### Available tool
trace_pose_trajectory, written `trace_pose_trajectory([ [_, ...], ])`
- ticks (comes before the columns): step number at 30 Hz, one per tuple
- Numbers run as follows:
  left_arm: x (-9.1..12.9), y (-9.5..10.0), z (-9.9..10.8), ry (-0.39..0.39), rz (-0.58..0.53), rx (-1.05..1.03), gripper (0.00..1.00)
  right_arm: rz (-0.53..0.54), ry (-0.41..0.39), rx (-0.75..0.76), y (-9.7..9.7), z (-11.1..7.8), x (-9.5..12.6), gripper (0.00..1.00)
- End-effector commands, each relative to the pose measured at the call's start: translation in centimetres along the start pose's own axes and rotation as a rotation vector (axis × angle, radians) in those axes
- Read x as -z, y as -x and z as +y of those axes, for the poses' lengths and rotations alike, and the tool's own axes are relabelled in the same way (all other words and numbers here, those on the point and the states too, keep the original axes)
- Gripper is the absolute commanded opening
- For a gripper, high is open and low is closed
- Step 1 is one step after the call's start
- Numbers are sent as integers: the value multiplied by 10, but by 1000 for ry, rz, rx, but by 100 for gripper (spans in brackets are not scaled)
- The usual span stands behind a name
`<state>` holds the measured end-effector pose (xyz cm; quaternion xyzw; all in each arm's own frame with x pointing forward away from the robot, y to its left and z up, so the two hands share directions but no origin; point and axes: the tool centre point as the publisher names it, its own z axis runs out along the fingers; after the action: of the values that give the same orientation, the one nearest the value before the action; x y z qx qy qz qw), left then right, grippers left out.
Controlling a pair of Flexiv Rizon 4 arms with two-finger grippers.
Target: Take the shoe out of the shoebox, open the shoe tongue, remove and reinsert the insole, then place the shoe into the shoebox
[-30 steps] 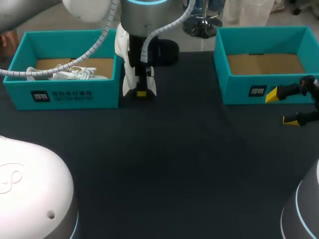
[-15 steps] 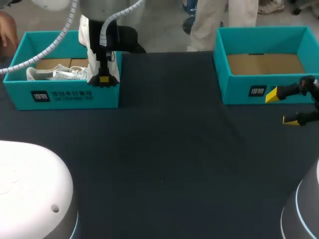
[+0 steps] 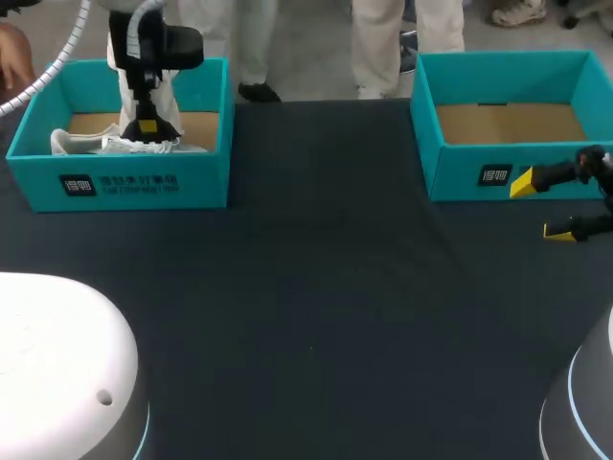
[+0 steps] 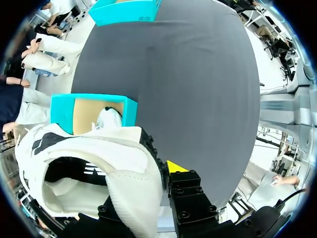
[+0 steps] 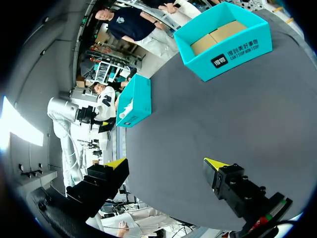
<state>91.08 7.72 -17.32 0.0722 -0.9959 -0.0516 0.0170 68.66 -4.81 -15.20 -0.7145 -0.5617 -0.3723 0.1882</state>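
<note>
While the right gripper (image 3: 542,206) lies with its fingers apart near the table's (image 3: 316,287) right edge, just in front of the right shoebox (image 3: 460,177), the left gripper (image 3: 146,126) has travelled along the far edge. A second ago it held the white shoe (image 3: 167,113) above the middle of that edge. It now hangs with the shoe over the left shoebox (image 3: 144,182) at the far left corner.

The left fingers appear clamped on the shoe's upper. In the left wrist view one yellow-tipped finger lies against the outside of the shoe, and the other is hidden behind the white material. The shoe is clear of the box floor, with its opening turned toward the wrist camera.

A second shoe (image 3: 86,144), white and laced, already lies along the front wall of this box, and brown floor shows beside it.

The sideways transfer is still under way, so the task seems to be just before its last step: lowering the shoe into the box. The descent should aim for the free floor beside the second shoe, so that the sole clears both the box wall and the loose laces.
</note>
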Motion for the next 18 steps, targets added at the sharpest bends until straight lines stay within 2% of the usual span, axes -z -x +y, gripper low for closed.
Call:
trace_pose_trajectory([
  [1,-3,14,11,2,14,-11,0,-2,3,-1,0,-2,0,100],
  [10,-19,39,39,42,28,-32,0,-2,3,-1,0,-2,0,100],
  [18,-28,59,65,39,42,9,0,-2,3,-1,0,-2,0,100],
])
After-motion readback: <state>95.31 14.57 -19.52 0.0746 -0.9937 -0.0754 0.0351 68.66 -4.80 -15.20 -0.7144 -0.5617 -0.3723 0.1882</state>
